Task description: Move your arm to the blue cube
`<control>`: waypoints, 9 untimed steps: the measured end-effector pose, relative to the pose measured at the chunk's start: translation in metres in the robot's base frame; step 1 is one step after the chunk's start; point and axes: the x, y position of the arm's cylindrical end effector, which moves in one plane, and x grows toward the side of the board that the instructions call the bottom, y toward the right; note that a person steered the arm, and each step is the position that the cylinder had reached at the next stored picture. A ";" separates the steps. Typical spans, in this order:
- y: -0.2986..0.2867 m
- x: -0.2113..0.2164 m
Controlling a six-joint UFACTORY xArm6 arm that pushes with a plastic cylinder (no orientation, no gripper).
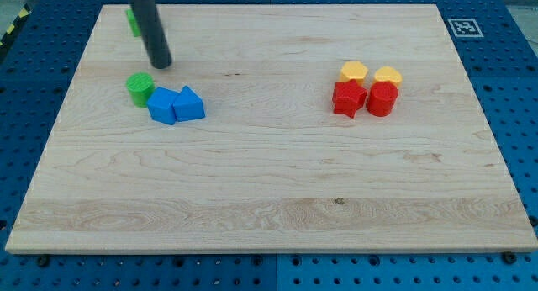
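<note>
A blue cube (162, 106) lies on the wooden board (269, 182) at the view's left. A blue triangular block (189, 103) touches its right side. A green cylinder (139, 87) stands just at its upper left. My tip (160, 64) is on the board above these blocks, a short way above and right of the green cylinder, apart from the blue cube. The dark rod rises toward the view's top left.
A second green block (132, 20) shows partly behind the rod near the top left. At the right are a red star block (349, 98), a red cylinder (382, 99), a yellow block (354, 71) and a second yellow block (387, 75), clustered together.
</note>
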 end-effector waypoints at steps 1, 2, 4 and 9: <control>0.024 0.000; 0.079 0.023; 0.096 0.089; -0.041 0.138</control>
